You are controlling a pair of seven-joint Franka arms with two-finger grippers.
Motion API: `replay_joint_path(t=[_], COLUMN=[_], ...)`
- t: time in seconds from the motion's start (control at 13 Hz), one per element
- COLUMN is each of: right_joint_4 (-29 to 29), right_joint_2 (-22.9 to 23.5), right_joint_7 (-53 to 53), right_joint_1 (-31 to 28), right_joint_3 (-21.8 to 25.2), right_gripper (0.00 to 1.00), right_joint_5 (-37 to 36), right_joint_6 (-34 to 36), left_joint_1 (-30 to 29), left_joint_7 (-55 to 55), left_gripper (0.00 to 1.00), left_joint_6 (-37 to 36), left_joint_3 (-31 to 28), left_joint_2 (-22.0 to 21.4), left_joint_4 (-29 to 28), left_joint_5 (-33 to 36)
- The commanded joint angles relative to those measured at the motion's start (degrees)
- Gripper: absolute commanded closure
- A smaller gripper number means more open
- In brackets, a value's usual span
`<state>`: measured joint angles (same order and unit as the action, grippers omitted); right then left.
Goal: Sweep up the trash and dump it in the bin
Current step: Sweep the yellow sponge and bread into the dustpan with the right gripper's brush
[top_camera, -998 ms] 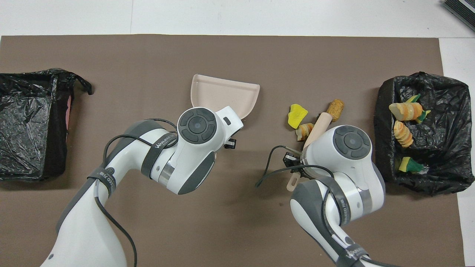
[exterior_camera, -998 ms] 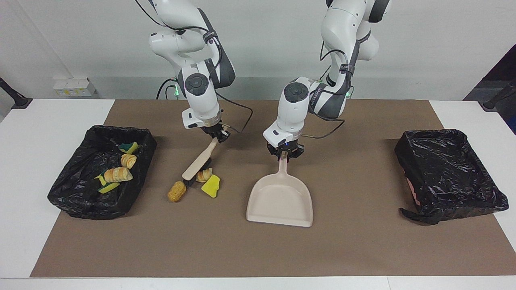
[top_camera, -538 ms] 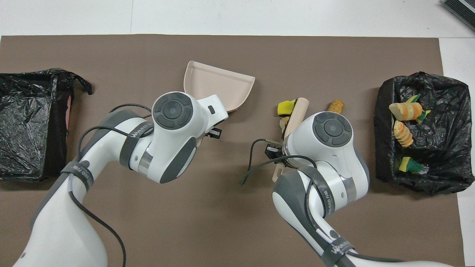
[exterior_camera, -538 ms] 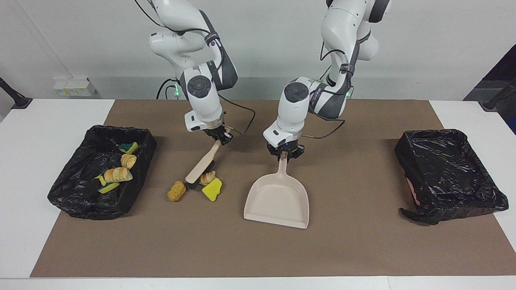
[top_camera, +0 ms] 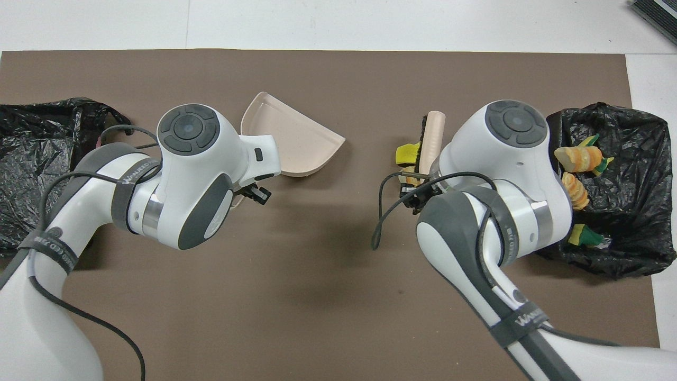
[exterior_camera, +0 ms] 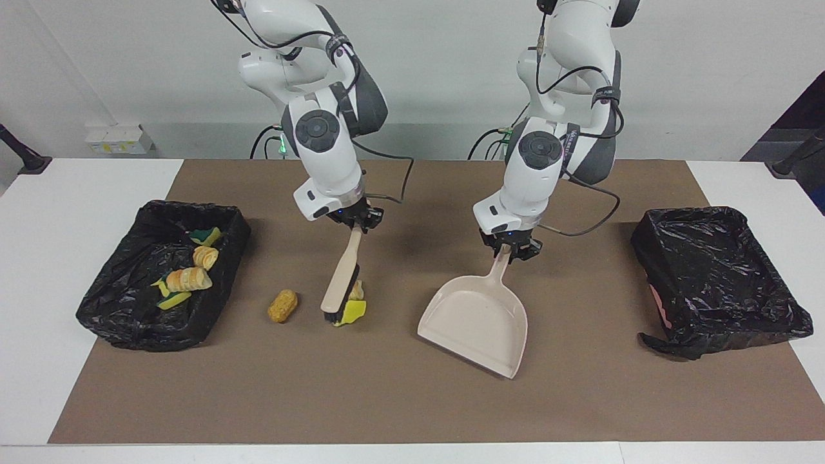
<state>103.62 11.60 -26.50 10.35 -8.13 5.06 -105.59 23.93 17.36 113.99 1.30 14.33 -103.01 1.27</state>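
My right gripper (exterior_camera: 354,225) is shut on the handle of the beige brush (exterior_camera: 341,277), whose bristles are lifted above the brown mat. A yellow sponge chunk (exterior_camera: 354,312) and a tan pastry piece (exterior_camera: 358,290) lie beside the brush head on its dustpan side; the sponge also shows in the overhead view (top_camera: 406,154). A corn-cob-like piece (exterior_camera: 283,305) lies alone between the brush and the trash-holding bin (exterior_camera: 222,219). My left gripper (exterior_camera: 514,250) is shut on the handle of the beige dustpan (exterior_camera: 477,322), its empty mouth angled toward the brush.
The black-lined bin at the right arm's end holds several scraps (exterior_camera: 188,279). A second black-lined bin (exterior_camera: 715,277) stands at the left arm's end, with nothing showing inside it. The brown mat (exterior_camera: 387,399) covers the middle of the white table.
The right gripper swept the brush toward the dustpan, pushing the sponge and pastry along and leaving the corn-cob piece. The left gripper carried the dustpan toward the left arm's end and turned it.
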Motion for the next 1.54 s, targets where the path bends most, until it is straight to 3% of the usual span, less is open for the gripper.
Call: replay_joint_path(t=[0.0, 0.15, 0.46, 0.61, 0.92, 1.23, 1.46], right_joint_4=[-0.08, 0.53, 4.65, 8.07, 10.73, 10.64, 10.29], right_joint_2=[0.26, 0.17, -1.58, -2.81, -2.2, -0.97, 0.17], right_joint_7=[5.13, 8.55, 17.43, 19.9, 20.0, 19.38, 18.42], right_joint_1=[-2.86, -6.11, -10.69, -14.2, -15.18, -11.23, -8.68], right_joint_3=[-0.49, -0.66, -0.49, -0.57, -0.57, -0.84, -0.92], right_gripper=[1.0, 1.0, 1.0, 1.0, 1.0, 1.0, 1.0], right_joint_5=[-6.08, -9.18, -13.32, -14.03, -14.73, -13.68, -7.1], right_joint_6=[1.53, 2.84, 1.8, -1.87, -6.02, -6.2, -6.99], left_joint_1=[-1.25, -1.6, 0.59, 0.77, 1.9, 2.53, 3.23], left_joint_7=[19.91, 27.36, 27.99, 30.27, 34.76, 33.1, 31.78], left_gripper=[1.0, 1.0, 1.0, 1.0, 1.0, 1.0, 1.0], left_joint_6=[-1.23, -0.44, 3.25, 4.48, 4.75, 6.07, 6.51], left_joint_3=[0.37, 0.45, 0.54, 0.63, 0.63, 0.72, 0.63], left_joint_2=[-1.68, -1.85, -2.55, -1.5, -1.94, -2.55, -2.64], left_joint_4=[-0.96, -1.75, -3.42, -3.77, -4.65, -6.23, -6.58], left_joint_5=[0.75, 0.75, 1.54, 3.21, 6.63, 6.64, 6.64])
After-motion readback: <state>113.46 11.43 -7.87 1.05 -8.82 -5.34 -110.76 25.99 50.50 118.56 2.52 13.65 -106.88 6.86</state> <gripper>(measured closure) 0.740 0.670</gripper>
